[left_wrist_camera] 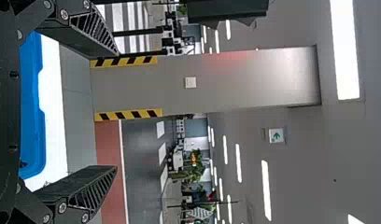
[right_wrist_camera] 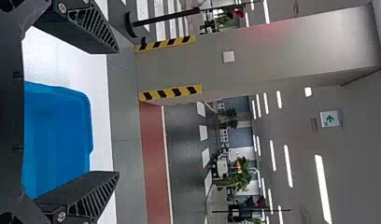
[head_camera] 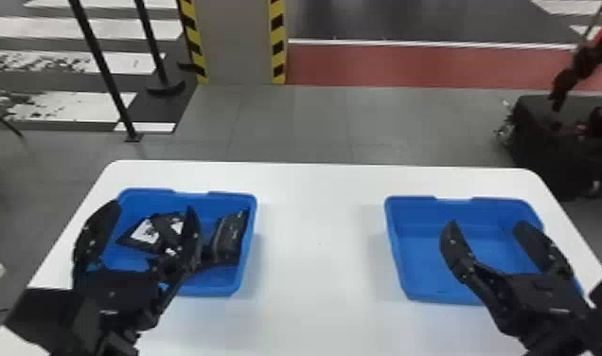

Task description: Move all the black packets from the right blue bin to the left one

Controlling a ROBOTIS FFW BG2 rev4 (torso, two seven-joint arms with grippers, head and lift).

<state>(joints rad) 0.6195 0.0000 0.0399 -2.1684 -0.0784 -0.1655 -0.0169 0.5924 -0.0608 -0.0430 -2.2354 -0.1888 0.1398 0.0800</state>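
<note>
Black packets (head_camera: 229, 239) lie in left bin (head_camera: 215, 282), below left tool (head_camera: 152, 207); right tool (head_camera: 485, 224) overhangs right bin (head_camera: 411, 255); both gape wide, empty; the transfer looks finished, nothing left.

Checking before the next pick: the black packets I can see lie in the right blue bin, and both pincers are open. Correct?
The bin is wrong: the head view shows those black packets in the left blue bin. The left pincer and right pincer are open.

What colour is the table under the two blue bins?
The table is plain white all over. It shows best in the head view.
</note>
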